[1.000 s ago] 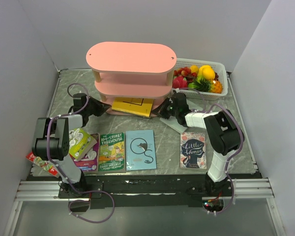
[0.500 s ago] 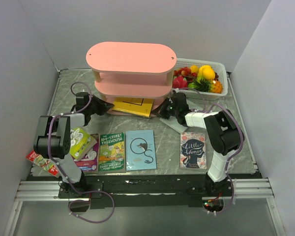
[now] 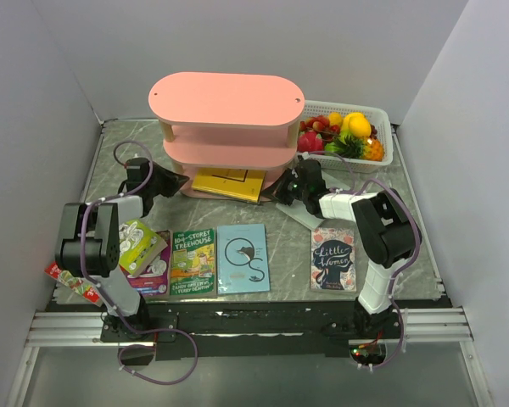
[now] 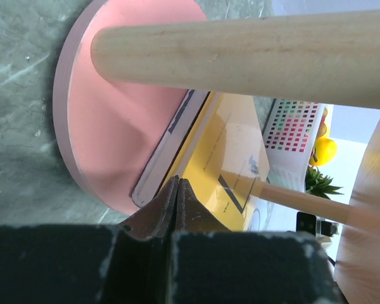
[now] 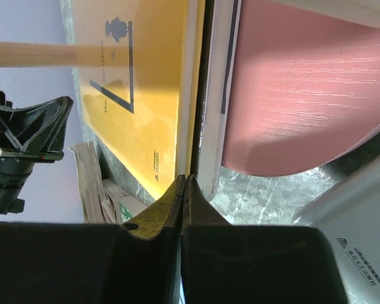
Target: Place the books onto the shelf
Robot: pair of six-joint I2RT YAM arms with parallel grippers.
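Grey marble table between white walls, carrying:
- one pink shelf of three boards
- one yellow book, lying on the bottom board and sticking out in front
- seven books lying on the table: Treehouse, light blue, Little Women, lime green, purple, red, grey-white
- one fruit basket
- two claws, left gripper and right gripper, both clenching on nothing and flanking the yellow book
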